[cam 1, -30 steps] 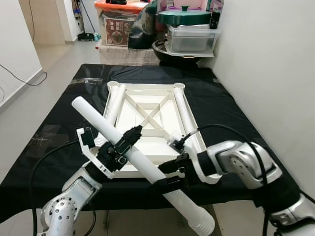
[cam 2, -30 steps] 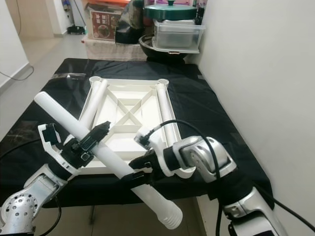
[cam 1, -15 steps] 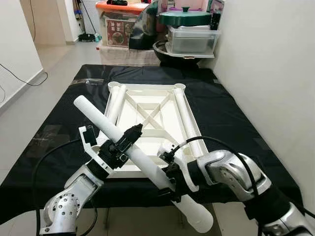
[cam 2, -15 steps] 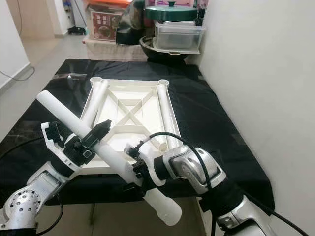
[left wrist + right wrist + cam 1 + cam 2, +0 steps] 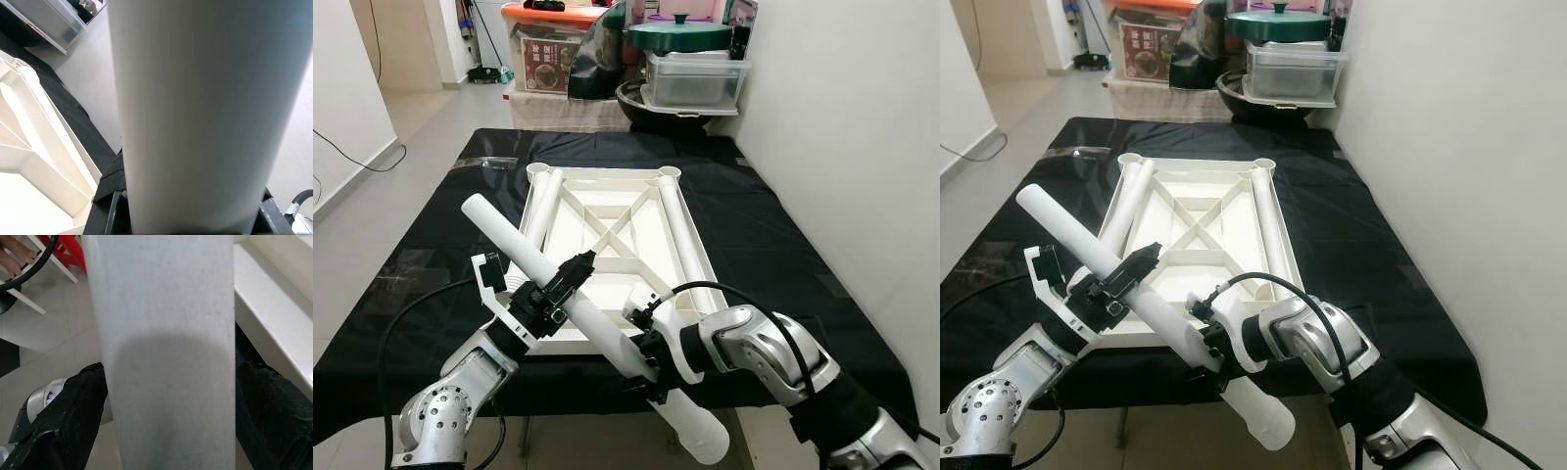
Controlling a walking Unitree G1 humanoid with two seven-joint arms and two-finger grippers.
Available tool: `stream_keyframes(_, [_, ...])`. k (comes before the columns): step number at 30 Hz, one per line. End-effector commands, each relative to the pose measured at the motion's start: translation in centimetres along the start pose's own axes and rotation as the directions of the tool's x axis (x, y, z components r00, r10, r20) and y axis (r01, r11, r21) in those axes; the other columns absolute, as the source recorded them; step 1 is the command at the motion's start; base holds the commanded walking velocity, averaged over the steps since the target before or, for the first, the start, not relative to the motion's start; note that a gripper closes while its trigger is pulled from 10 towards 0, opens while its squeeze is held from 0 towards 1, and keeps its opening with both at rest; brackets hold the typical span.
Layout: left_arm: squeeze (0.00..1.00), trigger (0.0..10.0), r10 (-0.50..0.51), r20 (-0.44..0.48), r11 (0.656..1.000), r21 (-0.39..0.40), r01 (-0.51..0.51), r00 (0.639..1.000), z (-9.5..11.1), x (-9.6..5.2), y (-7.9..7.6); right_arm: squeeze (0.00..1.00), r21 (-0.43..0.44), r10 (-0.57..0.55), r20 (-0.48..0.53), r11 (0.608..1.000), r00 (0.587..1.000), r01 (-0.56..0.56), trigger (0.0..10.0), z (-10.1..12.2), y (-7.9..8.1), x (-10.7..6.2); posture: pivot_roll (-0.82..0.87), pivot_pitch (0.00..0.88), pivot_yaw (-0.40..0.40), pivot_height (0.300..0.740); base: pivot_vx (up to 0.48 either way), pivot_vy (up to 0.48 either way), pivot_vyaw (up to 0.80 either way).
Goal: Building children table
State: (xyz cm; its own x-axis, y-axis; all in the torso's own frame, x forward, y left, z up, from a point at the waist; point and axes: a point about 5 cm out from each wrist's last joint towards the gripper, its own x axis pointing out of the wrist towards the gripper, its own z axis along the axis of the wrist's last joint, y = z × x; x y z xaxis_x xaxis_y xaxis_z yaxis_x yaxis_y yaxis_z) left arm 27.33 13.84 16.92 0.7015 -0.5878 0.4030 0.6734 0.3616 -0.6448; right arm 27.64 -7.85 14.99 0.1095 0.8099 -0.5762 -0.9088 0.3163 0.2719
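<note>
Clamping the long white plastic table leg (image 5: pixel 524 257), left gripper (image 5: pixel 558 294) steadies it, right gripper (image 5: pixel 646 354) open around it, above the upturned white tabletop frame (image 5: pixel 607 235) for fitting.

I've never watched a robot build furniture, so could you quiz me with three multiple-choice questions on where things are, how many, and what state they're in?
1. Where does the upturned tabletop lie?
A. on the floor
B. on the black cloth
C. against the wall

2. How many legs lie inside its frame?
A. two
B. none
C. five

3. What holds the long white leg?
A. nothing
B. one gripper
C. both grippers

Answers: 1 B, dark cloth shows all round it. 2 A, one leg on the left side, another on the right. 3 B, only the left gripper clamps it.
</note>
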Motion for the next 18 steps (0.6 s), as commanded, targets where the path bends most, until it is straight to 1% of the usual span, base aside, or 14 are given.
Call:
stream_keyframes(1, [0.0,0.0,-0.08,0.02,0.996,-0.025,0.08,0.997,-0.19,1.02,-0.91,1.0,0.006,0.011,-0.027,1.0,1.0,-0.01,0.0,-0.69,0.24,0.76,0.03,0.0,-0.094,0.74,0.0,0.0,0.0])
stream_keyframes(7, [0.0,0.0,-0.083,0.02,0.996,-0.026,0.083,0.996,-0.3,1.19,-0.87,1.0,0.003,0.019,-0.023,1.0,1.0,-0.019,0.0,-0.91,0.35,0.76,0.03,0.0,-0.094,0.74,0.0,0.0,0.0])
stream_keyframes(8, [0.0,0.0,-0.083,0.02,0.996,-0.027,0.084,0.996,-0.34,1.22,-0.86,0.91,0.002,0.02,-0.022,1.0,1.0,-0.02,0.0,-0.93,0.35,0.75,0.03,0.0,-0.094,0.74,0.0,0.0,0.0])
stream_keyframes(9, [0.0,0.0,-0.083,0.021,0.996,-0.027,0.084,0.996,-0.35,1.25,-0.85,0.75,0.002,0.021,-0.021,1.0,1.0,-0.021,0.0,-0.94,0.36,0.75,0.03,0.0,-0.094,0.74,0.0,0.0,0.0])
stream_keyframes(11, [0.0,0.0,-0.083,0.021,0.996,-0.027,0.084,0.996,-0.35,1.25,-0.85,0.75,0.002,0.021,-0.021,1.0,1.0,-0.021,0.0,-0.94,0.36,0.75,0.03,0.0,-0.094,0.74,0.0,0.0,0.0])
stream_keyframes(12, [0.0,0.0,-0.084,0.021,0.996,-0.027,0.085,0.996,-0.35,1.26,-0.86,0.06,0.0,0.022,-0.019,1.0,1.0,-0.022,0.0,-0.96,0.38,0.77,0.03,0.0,-0.094,0.74,0.0,0.0,0.0])
stream_keyframes(14, [0.0,0.0,-0.085,0.022,0.996,-0.028,0.085,0.996,-0.34,1.27,-0.86,0.06,-0.001,0.022,-0.019,1.0,1.0,-0.022,0.0,-0.96,0.4,0.78,0.03,0.0,-0.094,0.74,0.0,0.0,0.0])
stream_keyframes(15, [0.0,0.0,-0.085,0.022,0.996,-0.027,0.086,0.996,-0.32,1.27,-0.86,0.0,-0.002,0.023,-0.017,1.0,1.0,-0.023,0.0,-0.98,0.41,0.8,0.03,0.0,-0.094,0.74,0.0,0.0,0.0])
stream_keyframes(18, [0.0,0.0,-0.086,0.023,0.996,-0.025,0.086,0.996,-0.3,1.29,-0.84,0.0,-0.002,0.019,-0.014,1.0,1.0,-0.019,0.0,-1.03,0.36,0.86,0.03,0.0,-0.094,0.74,0.0,0.0,0.0])
